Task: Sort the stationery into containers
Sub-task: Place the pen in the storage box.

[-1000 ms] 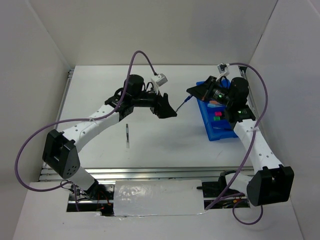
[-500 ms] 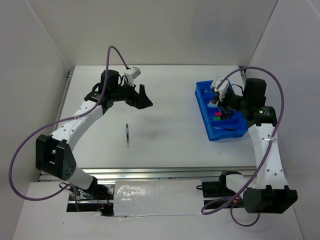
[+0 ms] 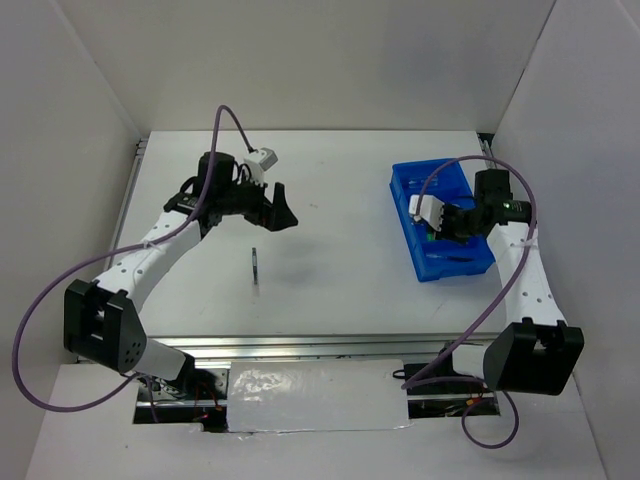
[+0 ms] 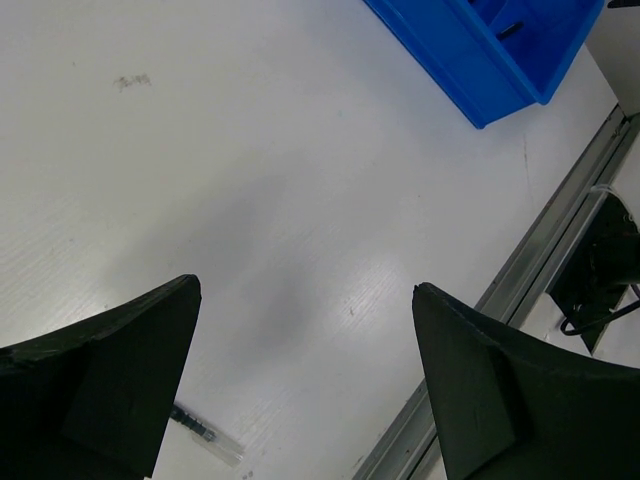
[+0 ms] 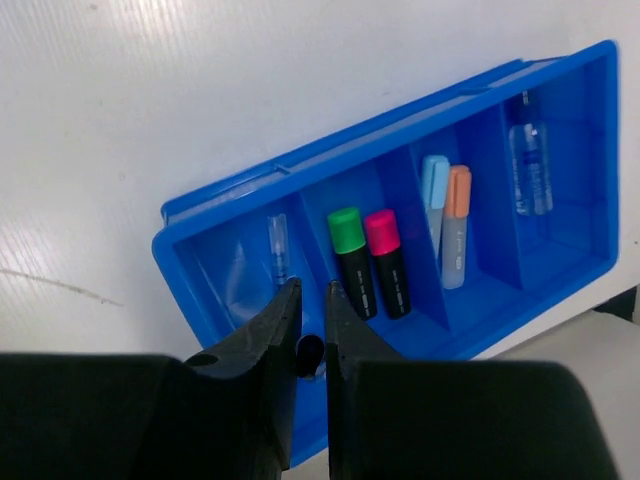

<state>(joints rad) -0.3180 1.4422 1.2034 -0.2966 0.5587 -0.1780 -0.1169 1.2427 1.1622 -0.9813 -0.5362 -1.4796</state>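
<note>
A slim grey pen (image 3: pixel 256 266) lay alone on the white table (image 3: pixel 340 290), nearest the arm bases and left of centre. Just beyond it, the left gripper (image 4: pixel 305 288) hung above the table with its two dark fingers spread wide apart, holding nothing.

Well apart to the right sat the blue tray (image 5: pixel 400 118), divided into four compartments. The right gripper (image 5: pixel 312 287) hovered over its middle, fingers drawn together to a thin slit; whether anything was pinched there could not be told.

Inside the tray, one end compartment held a clear pen (image 5: pixel 277 242). The next held a green-capped highlighter (image 5: pixel 350 255) and a pink-capped highlighter (image 5: pixel 386 255) side by side. The third held a light-blue marker (image 5: pixel 435 195) beside an orange-capped marker (image 5: pixel 456 225). The far end compartment held two clear pens (image 5: pixel 528 155).
</note>
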